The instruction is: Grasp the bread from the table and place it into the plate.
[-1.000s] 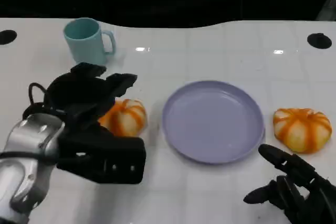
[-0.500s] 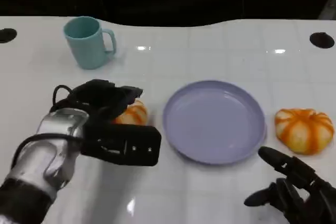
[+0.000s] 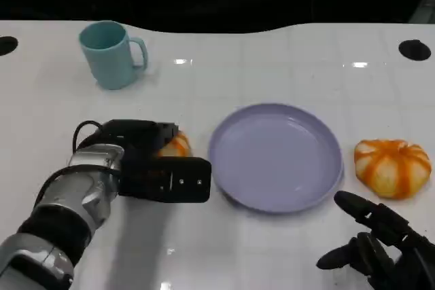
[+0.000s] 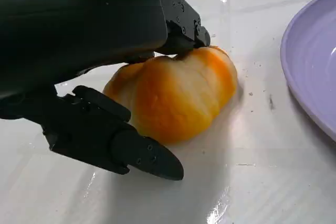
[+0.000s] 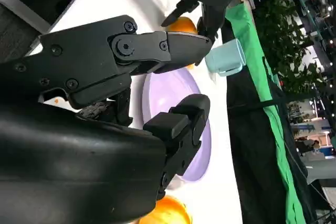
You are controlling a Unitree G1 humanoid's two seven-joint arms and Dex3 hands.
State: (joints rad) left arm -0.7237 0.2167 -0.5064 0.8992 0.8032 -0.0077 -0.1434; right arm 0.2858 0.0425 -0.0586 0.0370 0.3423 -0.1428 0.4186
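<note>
bare table [image 3: 272,66] behind plate [image 3: 275,157], cup [image 3: 109,53] far-left

My left hand [image 3: 151,164] is extended forward over the table, silver forearm angled in from the lower left; its fingers [image 4: 123,148] bracket the bread [image 4: 176,98], one above and one low beside it. My right hand [image 3: 380,246] rests at lower right, fingers spread, holding nothing.

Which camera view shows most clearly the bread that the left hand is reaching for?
The left wrist view: the bread sits large between the left hand's fingers, one touching its upper side. In the head view the hand covers most of it, leaving an orange edge. The right wrist view gives a small, distant patch.
</note>
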